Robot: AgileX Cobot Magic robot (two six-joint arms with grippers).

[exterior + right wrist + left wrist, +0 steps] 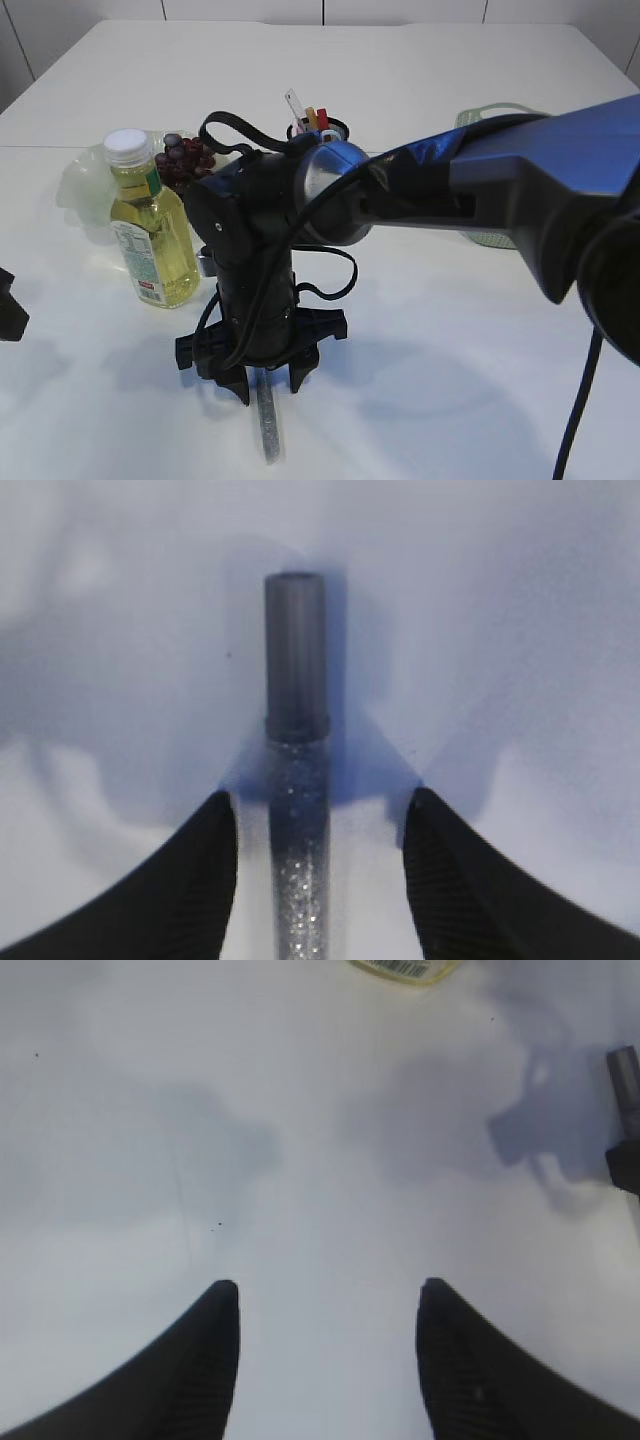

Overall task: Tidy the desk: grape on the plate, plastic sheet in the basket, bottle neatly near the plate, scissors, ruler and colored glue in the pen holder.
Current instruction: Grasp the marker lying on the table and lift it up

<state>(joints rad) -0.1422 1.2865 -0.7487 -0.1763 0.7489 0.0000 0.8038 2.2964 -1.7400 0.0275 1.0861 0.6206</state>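
Black left gripper (pixel 328 1360) spread apart over bare white table (pixel 300 1160), clear plastic bottle of yellow liquid (pixel 150 235) upright beside dark grapes (pixel 183 160) on translucent plate (pixel 80 190), black right gripper (pixel 320 880) spread, straddling silver glitter glue tube (pixel 297 780) lying flat, not clamped, pen holder (pixel 318 128) behind.

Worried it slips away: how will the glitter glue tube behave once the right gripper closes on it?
The glue tube looks round and smooth, so it may roll or slip. It seems stiff and light. It lies centred between the open right gripper fingers, which favours a clean pinch.
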